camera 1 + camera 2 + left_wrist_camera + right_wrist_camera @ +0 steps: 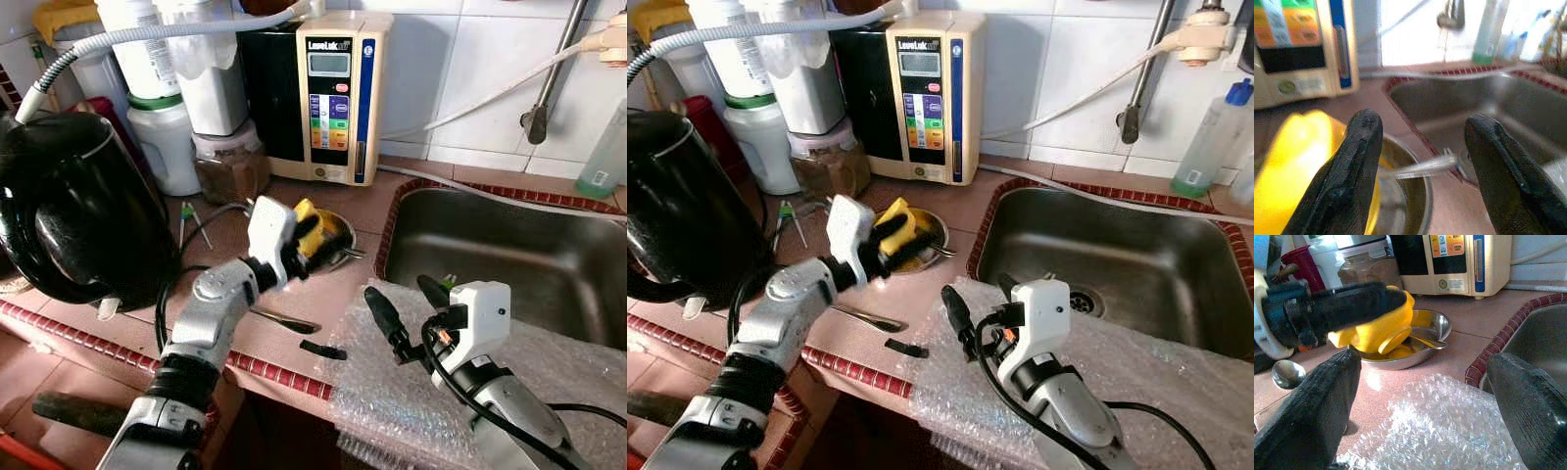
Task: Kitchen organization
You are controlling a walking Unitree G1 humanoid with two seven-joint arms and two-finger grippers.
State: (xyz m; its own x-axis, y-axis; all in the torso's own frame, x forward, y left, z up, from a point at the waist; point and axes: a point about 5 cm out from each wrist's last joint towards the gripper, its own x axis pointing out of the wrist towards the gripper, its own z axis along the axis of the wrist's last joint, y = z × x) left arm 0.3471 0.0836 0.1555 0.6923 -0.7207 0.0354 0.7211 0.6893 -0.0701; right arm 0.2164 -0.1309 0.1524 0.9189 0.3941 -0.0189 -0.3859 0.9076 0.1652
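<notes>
Black kettle near beige water ioniser.

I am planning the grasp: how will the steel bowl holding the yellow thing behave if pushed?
The steel bowl looks thin and shallow, so probably light and easy to slide. Its polished rim seems slippery. The utensil resting across it may rattle or fall.

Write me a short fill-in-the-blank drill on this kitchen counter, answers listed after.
1. The left gripper hovers open over a steel bowl holding something coloured ____.
2. The right gripper hangs over a sheet of ____ wrap.
3. The black kettle stands on the robot's ____ side.
4. Right of the bowl lies the steel ____.

Answers: yellow; bubble; left; sink
</notes>
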